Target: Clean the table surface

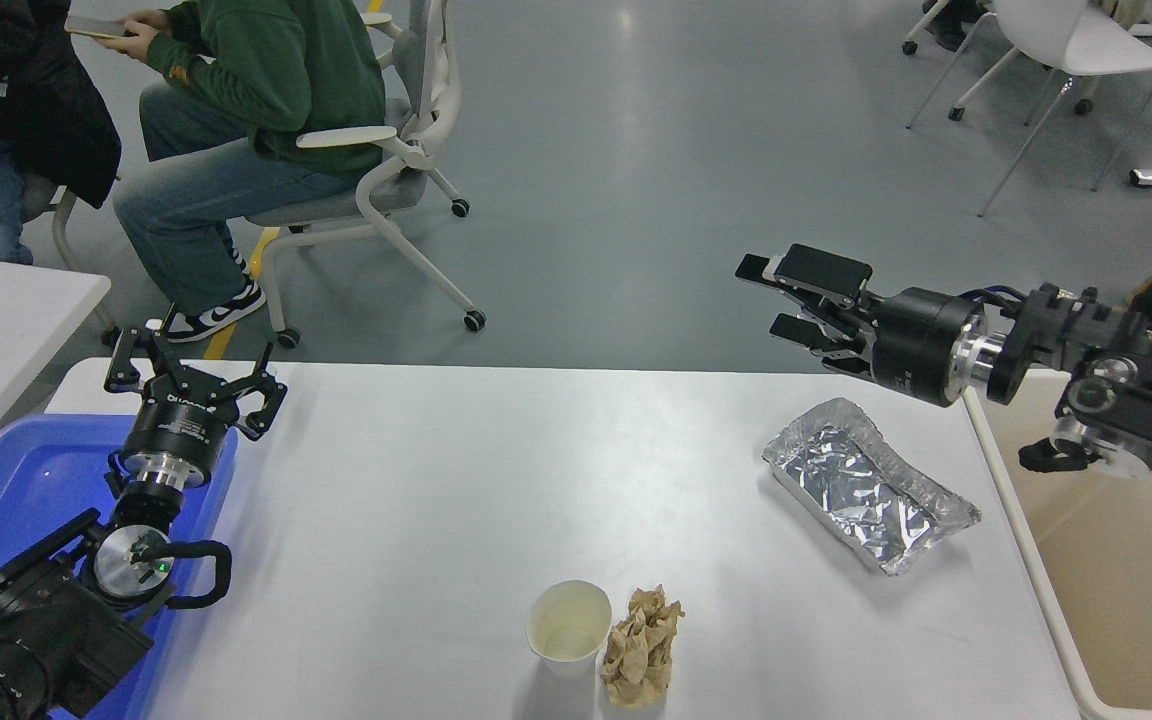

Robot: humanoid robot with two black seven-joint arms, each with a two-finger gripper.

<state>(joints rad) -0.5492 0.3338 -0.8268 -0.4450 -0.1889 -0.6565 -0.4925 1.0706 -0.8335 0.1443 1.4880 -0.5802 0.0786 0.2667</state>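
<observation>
Reaching in from the right, the right gripper (pixel 786 300) hangs open and empty above the table surface (pixel 496 470), beyond the foil pouch (pixel 868 484); the left gripper (pixel 194 372) sits open.

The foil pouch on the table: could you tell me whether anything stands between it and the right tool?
Nothing visible does. The right tool hangs open above the table surface's far edge, and only air lies between it and the foil pouch. The paper cup and crumpled paper sit well aside.
</observation>
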